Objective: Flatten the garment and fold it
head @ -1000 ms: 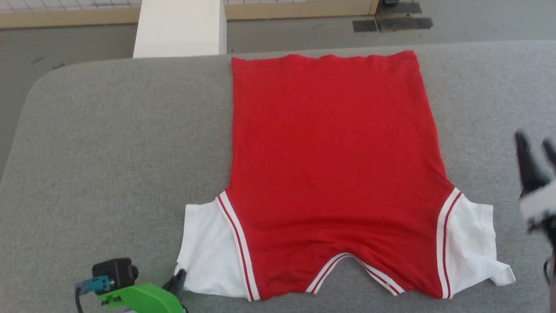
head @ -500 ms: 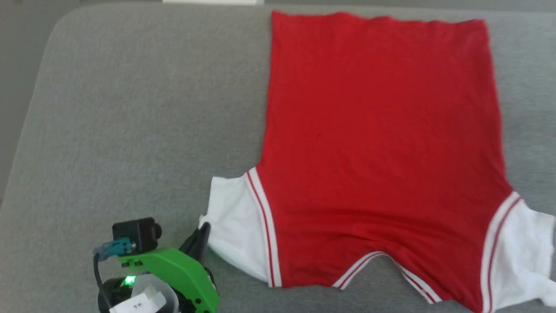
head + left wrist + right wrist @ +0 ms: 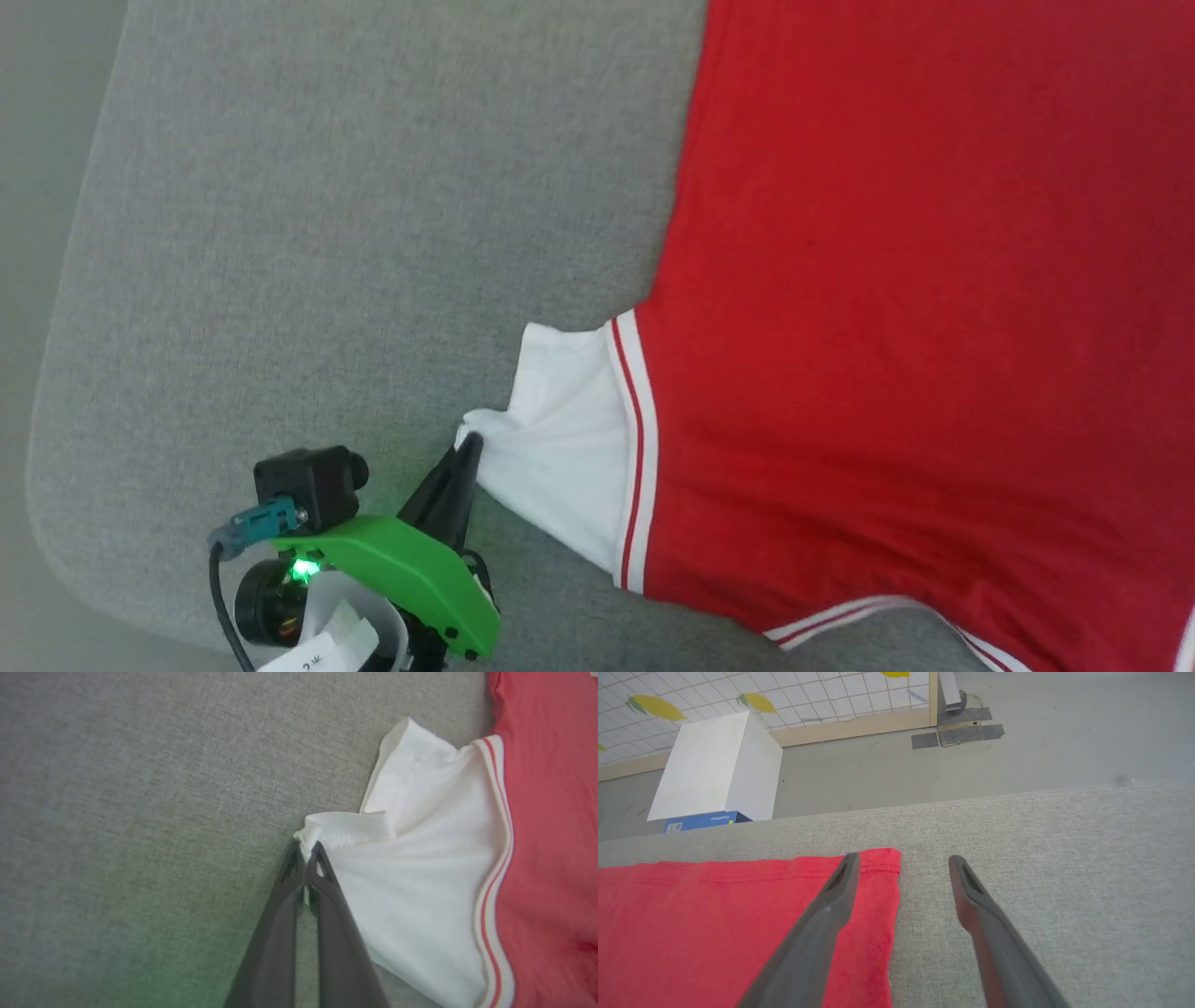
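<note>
The garment, a red jersey, lies spread on the grey padded table, with a white short sleeve edged by red-and-white trim sticking out at its near left. My left gripper is shut on that sleeve's corner, and the fabric puckers toward the pinch. In the left wrist view the two dark fingers meet on the bunched white corner. In the right wrist view my right gripper is open above the garment's far corner, nothing between its fingers.
The table's rounded left edge drops to grey floor. Beyond the far edge, in the right wrist view, stand a white block, a blue box and a tiled wall with yellow marks.
The head camera has swung down and left, so the scene shifted right and grew larger. The left gripper has drawn the white sleeve's corner out to a taut point.
</note>
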You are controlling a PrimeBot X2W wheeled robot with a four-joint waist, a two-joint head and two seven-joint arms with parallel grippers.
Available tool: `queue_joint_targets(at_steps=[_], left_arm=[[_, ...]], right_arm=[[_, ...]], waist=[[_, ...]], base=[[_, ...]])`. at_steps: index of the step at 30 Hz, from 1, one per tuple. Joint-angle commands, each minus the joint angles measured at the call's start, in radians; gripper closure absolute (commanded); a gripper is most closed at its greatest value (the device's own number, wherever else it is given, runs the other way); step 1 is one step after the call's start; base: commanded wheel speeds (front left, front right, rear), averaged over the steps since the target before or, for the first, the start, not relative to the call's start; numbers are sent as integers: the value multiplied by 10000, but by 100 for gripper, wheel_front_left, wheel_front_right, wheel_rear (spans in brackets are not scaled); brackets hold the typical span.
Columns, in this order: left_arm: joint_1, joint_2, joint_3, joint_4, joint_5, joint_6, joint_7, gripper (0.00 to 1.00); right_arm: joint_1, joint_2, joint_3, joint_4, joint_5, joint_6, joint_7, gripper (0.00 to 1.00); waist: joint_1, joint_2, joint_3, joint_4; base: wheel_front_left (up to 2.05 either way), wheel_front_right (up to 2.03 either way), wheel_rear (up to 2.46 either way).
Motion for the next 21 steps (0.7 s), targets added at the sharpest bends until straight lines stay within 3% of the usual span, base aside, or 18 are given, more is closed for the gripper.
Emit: queue_joint_targets(at_steps=[1, 6, 9, 10, 13, 17, 21], left_arm=[[-163, -39, 30, 34, 29, -5, -77, 100], [-164, -118, 27, 81, -49, -86, -300, 100], [-217, -123, 12, 191, -69, -152, -390, 100], [-248, -127, 1, 200, -98, -206, -425, 100], [-271, -143, 54, 262, -191, -277, -547, 100], [-227, -30, 138, 379, -177, -255, -544, 100], [-276, -24, 143, 492, -278, -328, -554, 100]], right_arm=[[-226, -79, -78, -73, -253, -13, 328, 0], [-509, -15, -488, -328, -863, -13, 1319, 2], [-606, 186, -945, -568, -1030, -13, 1871, 52], [-619, 188, -1008, -646, -1109, -13, 2025, 60], [-503, 217, -1106, -1025, -1370, -13, 2595, 100], [-166, 192, -919, -1670, -1406, -13, 2789, 100], [489, -1, -501, -2254, -1182, -13, 2026, 100]], waist=[[-1, -1, 1057, 672], [-1, -1, 1437, 681], [-1, -1, 1510, 682], [-1, -1, 1526, 683], [-1, -1, 1508, 643], [-1, -1, 1323, 511], [-1, -1, 913, 317]], base=[[0, 0, 0], [0, 0, 0], [0, 0, 0], [0, 0, 0], [0, 0, 0], [0, 0, 0], [0, 0, 0]])
